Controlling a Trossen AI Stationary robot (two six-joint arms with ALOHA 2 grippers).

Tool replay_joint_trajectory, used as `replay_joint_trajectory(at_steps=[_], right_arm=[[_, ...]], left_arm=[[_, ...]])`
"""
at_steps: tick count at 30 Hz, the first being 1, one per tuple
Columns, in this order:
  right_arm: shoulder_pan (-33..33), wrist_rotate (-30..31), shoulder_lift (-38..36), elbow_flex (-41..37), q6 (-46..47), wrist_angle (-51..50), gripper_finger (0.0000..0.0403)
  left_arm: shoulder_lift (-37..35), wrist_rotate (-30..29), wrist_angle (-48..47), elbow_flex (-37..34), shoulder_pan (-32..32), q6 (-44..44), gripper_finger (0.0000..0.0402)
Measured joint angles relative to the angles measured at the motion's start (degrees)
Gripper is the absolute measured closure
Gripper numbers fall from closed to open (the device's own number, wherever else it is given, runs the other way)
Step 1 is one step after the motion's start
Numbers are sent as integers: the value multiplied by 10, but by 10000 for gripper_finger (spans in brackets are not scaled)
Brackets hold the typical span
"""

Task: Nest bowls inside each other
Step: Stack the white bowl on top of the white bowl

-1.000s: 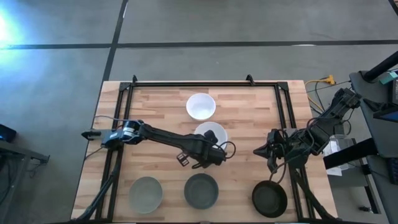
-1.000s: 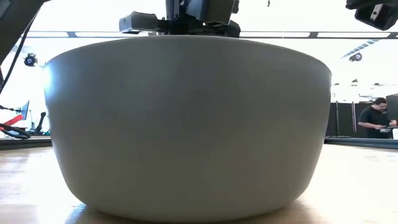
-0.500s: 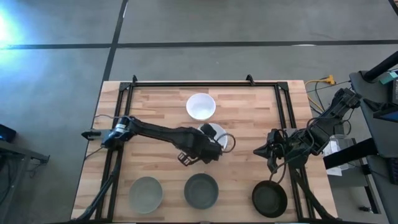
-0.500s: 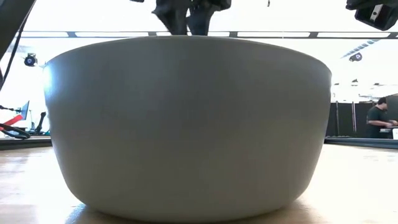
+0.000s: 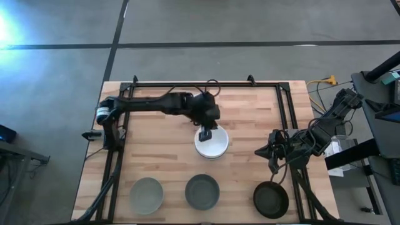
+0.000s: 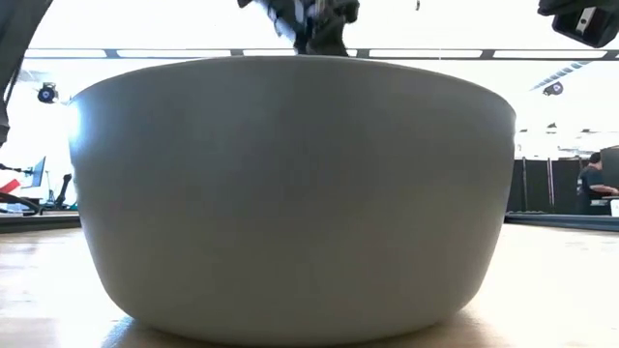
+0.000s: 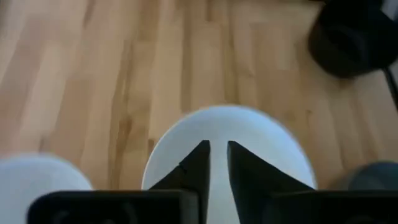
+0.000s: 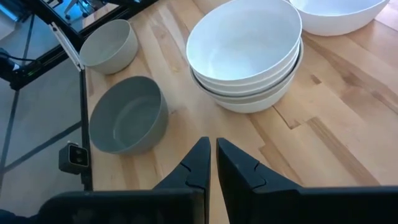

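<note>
A stack of nested white bowls (image 5: pixel 212 145) (image 8: pixel 245 56) rests on its base at mid-table. A single white bowl (image 8: pixel 336 15) (image 7: pixel 31 180) stands just beyond it, under my left arm in the high view. Along the near edge stand a beige-grey bowl (image 5: pixel 146 194), a matte grey bowl (image 5: pixel 202 192) and a black bowl (image 5: pixel 270 200). My left gripper (image 5: pixel 205 134) (image 7: pixel 218 146) points down over the stack, its fingers almost together with only a narrow slit between them. My right gripper (image 5: pixel 259 152) (image 8: pixel 212 146) hovers shut right of the stack.
A black rail frame (image 5: pixel 206 84) runs along the table's far and side edges. The matte grey bowl (image 6: pixel 290 193) fills the low view. Bare wood lies left of the stack (image 5: pixel 150 150). A person (image 6: pixel 590 184) stands far behind the table.
My left arm has swung from the stack's near side toward the far edge and turned about. It now reaches in from the far left, with its fingers pointing down over the stack. The bowls stand as before.
</note>
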Motion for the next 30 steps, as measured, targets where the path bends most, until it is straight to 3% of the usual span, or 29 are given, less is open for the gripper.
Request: replay_joint_trajectory(at_steps=[3,9,15,21,30], right_arm=[[0,0,0,0,8,2,380],[0,0,0,0,20,6,380],[0,0,0,0,20,5,380],[0,0,0,0,20,5,380],[0,5,0,0,37,5,380]], left_arm=[[-25,-4,64,-71,26,-45,387],[-62,-23,36,-142,68,-49,395],[-80,-51,-40,-159,85,92,362],[-80,-136,-52,-167,84,244,321],[-21,-151,-58,-169,94,311,301]])
